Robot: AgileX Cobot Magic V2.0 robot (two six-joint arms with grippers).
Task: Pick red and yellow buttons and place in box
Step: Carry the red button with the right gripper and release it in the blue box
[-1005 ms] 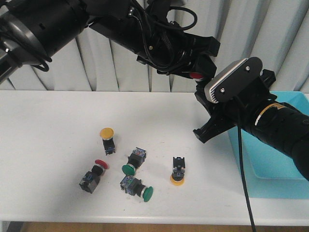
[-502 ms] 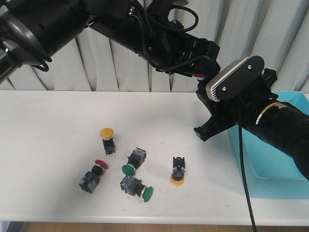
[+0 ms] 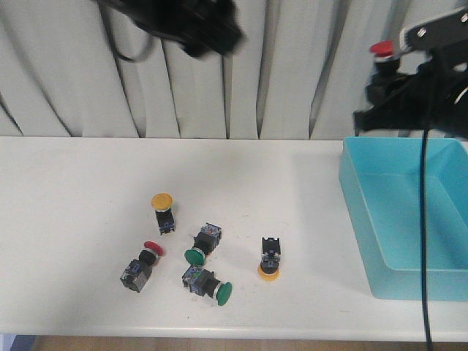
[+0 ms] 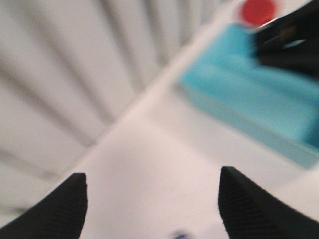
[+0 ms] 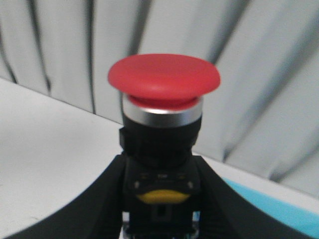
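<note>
My right gripper [image 3: 383, 69] is shut on a red button [image 3: 379, 49], held upright and high above the far left corner of the turquoise box [image 3: 365, 212]. In the right wrist view the red cap [image 5: 163, 79] stands above the fingers [image 5: 107, 199], which clamp its black body. My left gripper [image 4: 152, 199] is open and empty; its arm [image 3: 201, 29] is a blur at the top left. On the table lie a yellow button [image 3: 161, 202], a red button [image 3: 151, 249] and a cap-down yellow button [image 3: 268, 271].
Two green-capped switches [image 3: 194, 255] [image 3: 221, 292] lie among the buttons at the table's front middle. A pleated grey curtain [image 3: 292, 66] hangs behind the table. The right arm's black cable [image 3: 423, 241] hangs down over the box. The box also shows in the left wrist view [image 4: 249, 104].
The red button has passed from my left gripper to my right. The right gripper has risen to the right with it, over the box. The left arm has swung up and left.
</note>
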